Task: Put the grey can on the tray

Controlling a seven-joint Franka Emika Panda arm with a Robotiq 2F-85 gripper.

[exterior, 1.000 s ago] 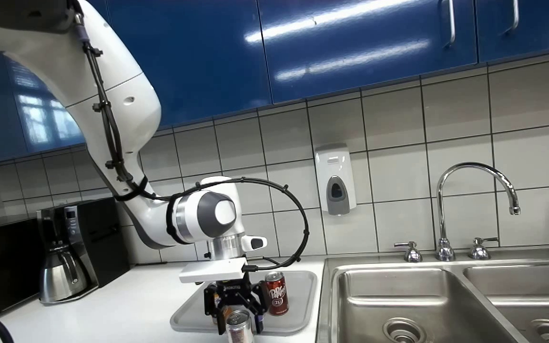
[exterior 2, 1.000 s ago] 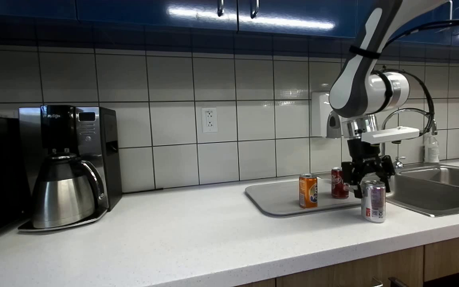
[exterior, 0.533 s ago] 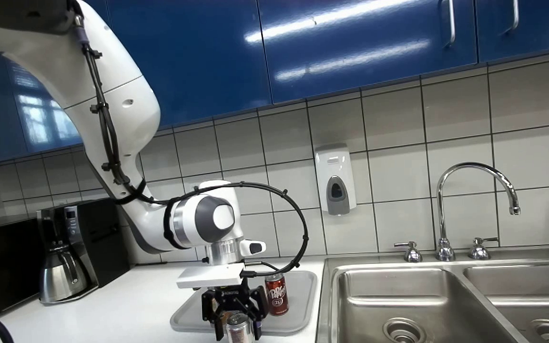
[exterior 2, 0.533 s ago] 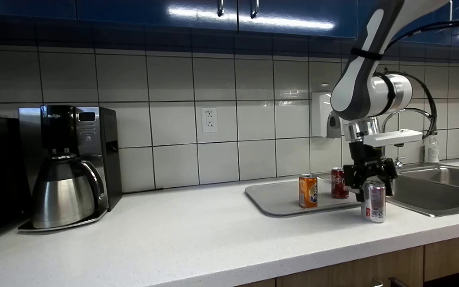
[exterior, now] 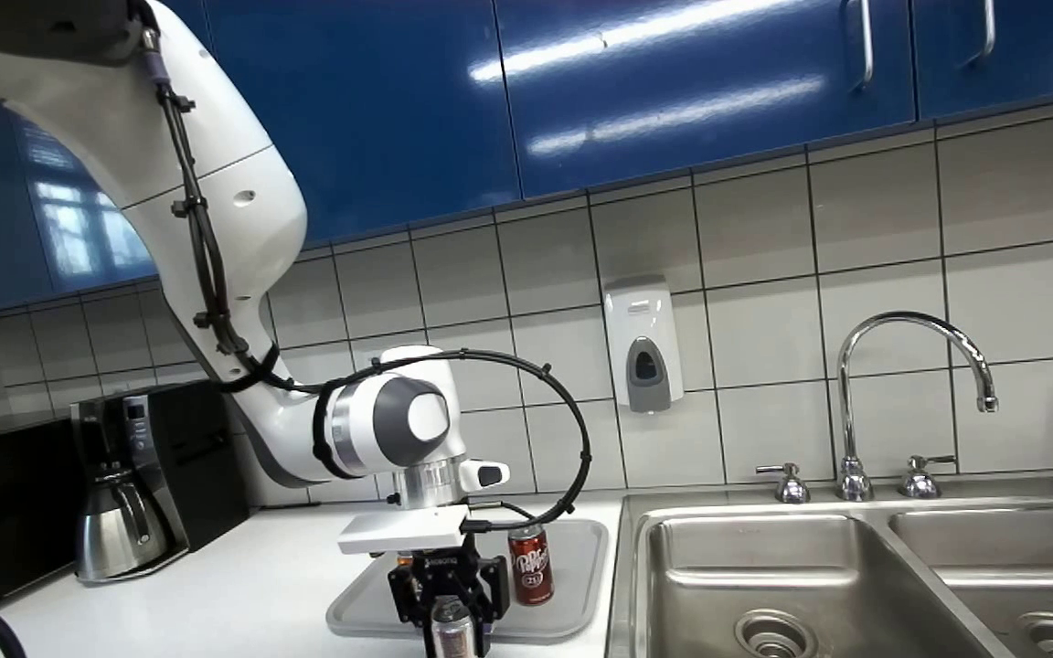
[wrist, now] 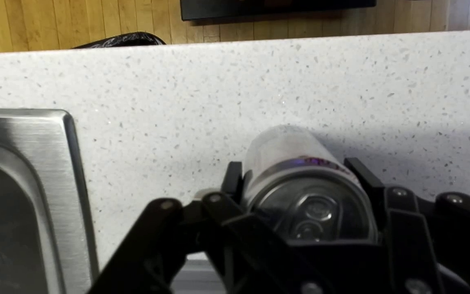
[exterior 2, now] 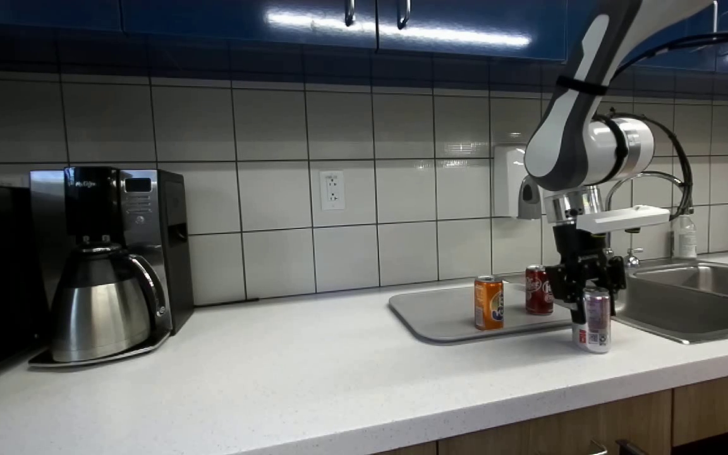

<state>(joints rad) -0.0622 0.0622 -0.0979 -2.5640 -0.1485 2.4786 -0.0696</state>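
Note:
The grey can (exterior 2: 599, 316) stands upright on the white counter, just in front of the tray (exterior 2: 427, 313). Around its upper part, my gripper (wrist: 296, 171) is shut, with one black finger pad against either side. Seen from above in the wrist view, the can's lid and pull tab (wrist: 316, 208) lie between the fingers, and the gripper body covers part of the lid. In an exterior view only the upper part of the grey can (exterior: 452, 631) shows, its lower end cut off by the picture edge. The tray also shows in an exterior view, behind the gripper.
On the tray stand an orange can (exterior 2: 489, 303) and a dark red can (exterior 2: 538, 291), the red one close behind the gripper. The steel sink (exterior: 755, 567) lies beside the tray. A coffee maker (exterior 2: 111, 265) stands at the counter's far end. The counter edge (wrist: 259, 43) is near.
The gripper came down slightly over the grey can, then its fingers drew together onto it. The can shifted a touch sideways. The other cans and the tray stayed put.

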